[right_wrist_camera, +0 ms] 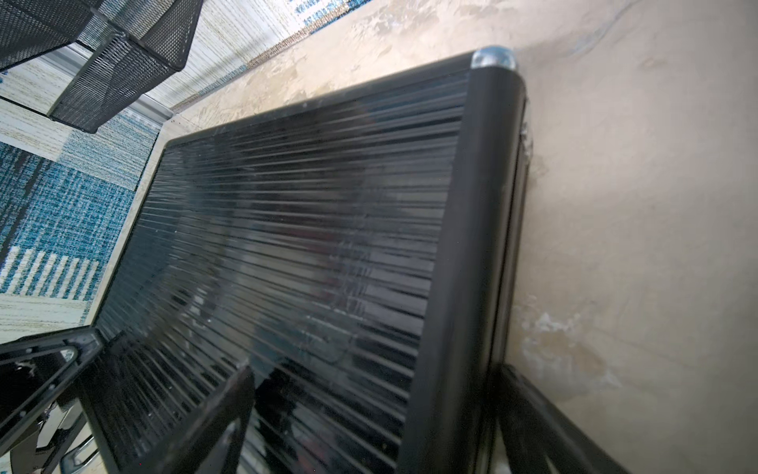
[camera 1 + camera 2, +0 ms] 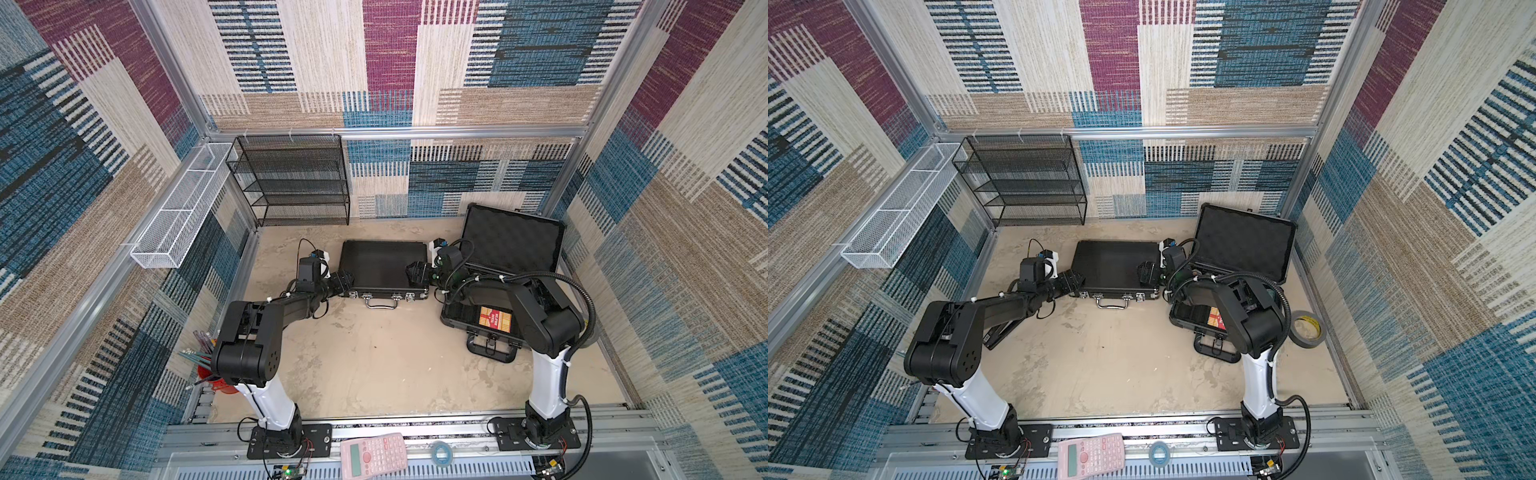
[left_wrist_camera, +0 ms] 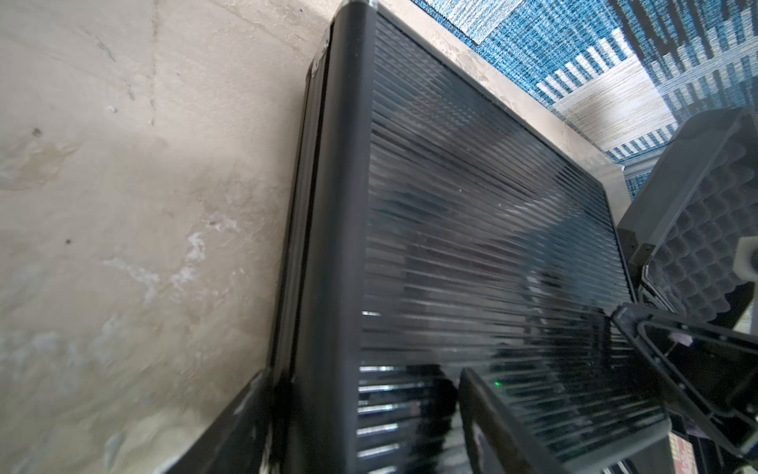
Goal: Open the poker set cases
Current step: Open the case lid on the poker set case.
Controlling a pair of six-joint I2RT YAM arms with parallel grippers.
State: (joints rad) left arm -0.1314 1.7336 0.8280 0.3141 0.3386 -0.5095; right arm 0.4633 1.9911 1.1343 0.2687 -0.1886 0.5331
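Observation:
The slim black ribbed case (image 2: pixel 382 268) lies closed at mid-table, its silver latches and thin handle (image 2: pixel 381 302) facing the front. My left gripper (image 2: pixel 343 282) is at its front left corner and my right gripper (image 2: pixel 417 272) at its front right corner. In the left wrist view the left gripper (image 3: pixel 369 427) stands open astride the case's left edge (image 3: pixel 328 287), one finger by the side wall and one over the lid. In the right wrist view the right gripper (image 1: pixel 381 427) straddles the right edge (image 1: pixel 471 266) the same way. The other black case (image 2: pixel 513 245) stands open at the right, foam lid raised.
A black mesh shelf (image 2: pixel 291 178) and a white wire basket (image 2: pixel 178 208) stand at the back left. A red pencil cup (image 2: pixel 208 374) sits behind the left arm. A tape roll (image 2: pixel 1306 328) lies right of the open black case. A pink calculator (image 2: pixel 374 453) rests on the front rail.

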